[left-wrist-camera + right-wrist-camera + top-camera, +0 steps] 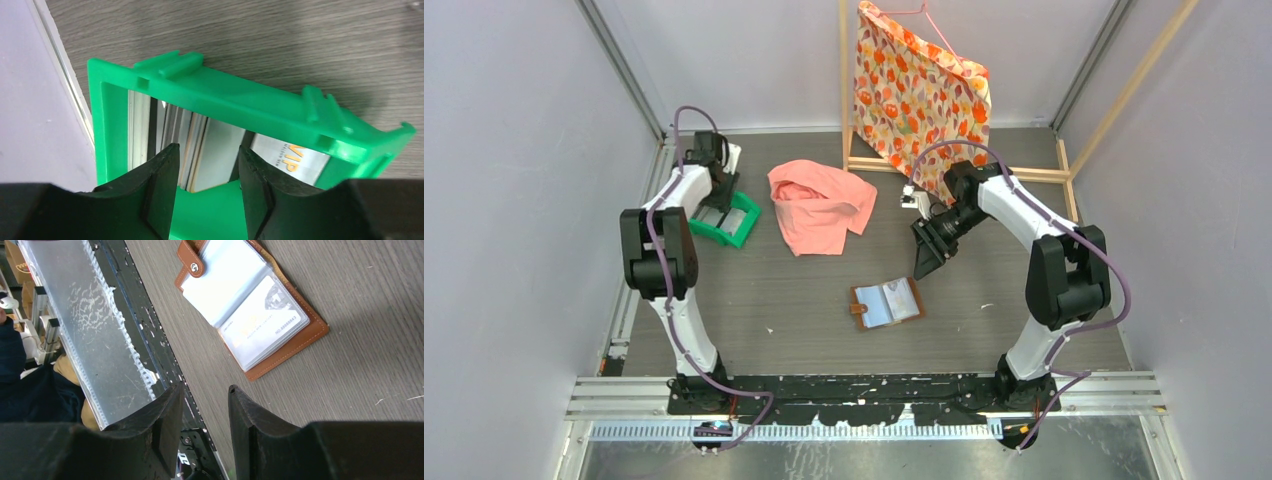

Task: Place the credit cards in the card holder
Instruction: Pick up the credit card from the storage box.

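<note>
Top external shows me the card holder (887, 303) open by the table's (764, 300) near edge, long axis left-right, tab leftward. Right gripper (205, 390) spread, empty; left gripper (206, 155) astride credit cards (225, 140) in the tray (240, 95), whether pinching I cannot tell.

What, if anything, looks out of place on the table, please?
The pink cloth lies in a crumpled heap between the green tray and the open card holder; nothing else looks spilled or damaged.
</note>
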Controlling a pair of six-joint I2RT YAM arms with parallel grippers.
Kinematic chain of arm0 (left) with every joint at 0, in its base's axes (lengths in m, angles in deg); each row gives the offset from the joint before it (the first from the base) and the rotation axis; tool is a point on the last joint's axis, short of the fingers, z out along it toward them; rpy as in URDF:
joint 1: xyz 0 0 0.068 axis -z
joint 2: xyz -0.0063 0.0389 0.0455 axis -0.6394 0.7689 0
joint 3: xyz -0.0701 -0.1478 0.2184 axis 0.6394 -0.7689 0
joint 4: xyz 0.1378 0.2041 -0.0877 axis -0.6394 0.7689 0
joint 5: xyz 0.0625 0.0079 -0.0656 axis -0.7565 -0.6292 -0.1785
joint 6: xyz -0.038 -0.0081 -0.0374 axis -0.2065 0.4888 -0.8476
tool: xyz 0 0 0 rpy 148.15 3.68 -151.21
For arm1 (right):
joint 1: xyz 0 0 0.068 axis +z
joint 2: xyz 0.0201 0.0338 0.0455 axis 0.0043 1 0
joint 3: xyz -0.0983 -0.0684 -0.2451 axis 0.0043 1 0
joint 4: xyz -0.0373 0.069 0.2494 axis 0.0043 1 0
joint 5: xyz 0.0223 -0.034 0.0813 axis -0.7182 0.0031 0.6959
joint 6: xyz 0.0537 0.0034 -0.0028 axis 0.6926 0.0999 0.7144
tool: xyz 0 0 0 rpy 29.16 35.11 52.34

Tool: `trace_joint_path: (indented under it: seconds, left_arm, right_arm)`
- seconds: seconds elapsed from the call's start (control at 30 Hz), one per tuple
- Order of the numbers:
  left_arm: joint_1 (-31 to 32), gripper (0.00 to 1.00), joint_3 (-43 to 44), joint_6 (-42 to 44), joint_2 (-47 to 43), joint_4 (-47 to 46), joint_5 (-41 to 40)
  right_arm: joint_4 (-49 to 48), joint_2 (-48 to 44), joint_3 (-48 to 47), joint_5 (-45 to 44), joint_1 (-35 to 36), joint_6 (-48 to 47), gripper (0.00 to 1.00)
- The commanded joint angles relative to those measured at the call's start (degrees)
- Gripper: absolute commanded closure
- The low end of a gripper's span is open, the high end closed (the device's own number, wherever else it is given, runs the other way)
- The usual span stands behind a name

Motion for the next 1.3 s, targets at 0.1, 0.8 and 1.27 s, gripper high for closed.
trace_joint_path:
  seconds: [0.1, 0.8, 1.27]
  left_arm:
    - [-2.9, 0.53, 3.0, 0.9, 2.6, -1.7, 1.7]
    - [-3.2, 0.99, 3.2, 0.9, 0.9, -0.8, 3.7]
    - [-3.2, 1.00, 2.3, 0.8, -3.3, -0.7, 6.1]
  right_arm:
    - [1.4, 0.6, -1.0, 2.0, -0.2, -1.8, 0.57]
    - [2.3, 0.9, -1.2, 2.4, -0.2, -2.6, 0.57]
    - [2.5, 1.1, -1.2, 2.6, -0.3, -2.7, 0.57]
